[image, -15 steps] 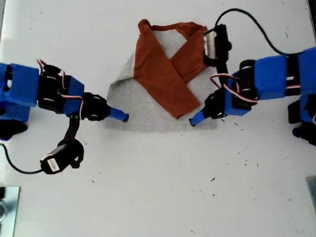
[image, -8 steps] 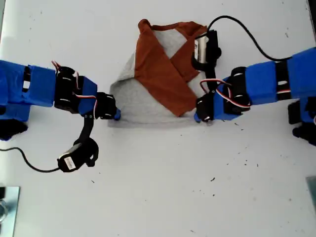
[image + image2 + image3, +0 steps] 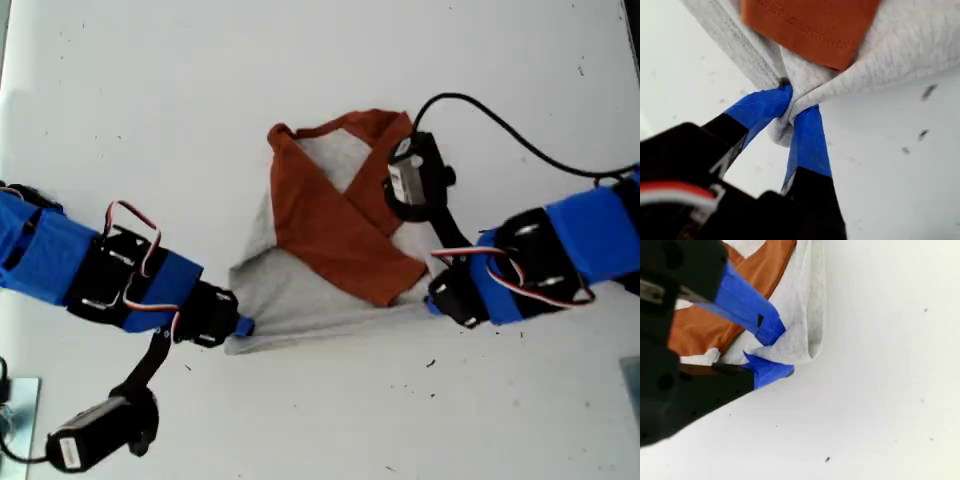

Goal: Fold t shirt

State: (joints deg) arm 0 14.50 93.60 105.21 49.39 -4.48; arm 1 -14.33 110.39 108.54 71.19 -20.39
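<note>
The t shirt (image 3: 300, 290) lies on the white table in the middle of the exterior view, grey body up, with its rust-orange sleeves (image 3: 335, 225) crossed over it. My first gripper (image 3: 432, 300) comes in from the exterior view's right and is shut on the shirt's hem corner just below a sleeve cuff (image 3: 805, 25). The first wrist view shows blue fingertips (image 3: 807, 135) pinching bunched grey cloth (image 3: 900, 45). My second gripper (image 3: 243, 327), on the exterior view's left, is shut on the other hem corner. Its blue tips (image 3: 772, 330) clamp a grey fold (image 3: 805, 315).
Bare white table (image 3: 330, 420) with small dark specks surrounds the shirt. A metal object (image 3: 18, 405) sits at the exterior view's lower left edge. Black cables (image 3: 520, 140) trail from both arms' camera modules.
Both grippers shut on the hem corners and dragged the shirt toward the exterior view's bottom. The hem now stretches between them and the collar has followed.
</note>
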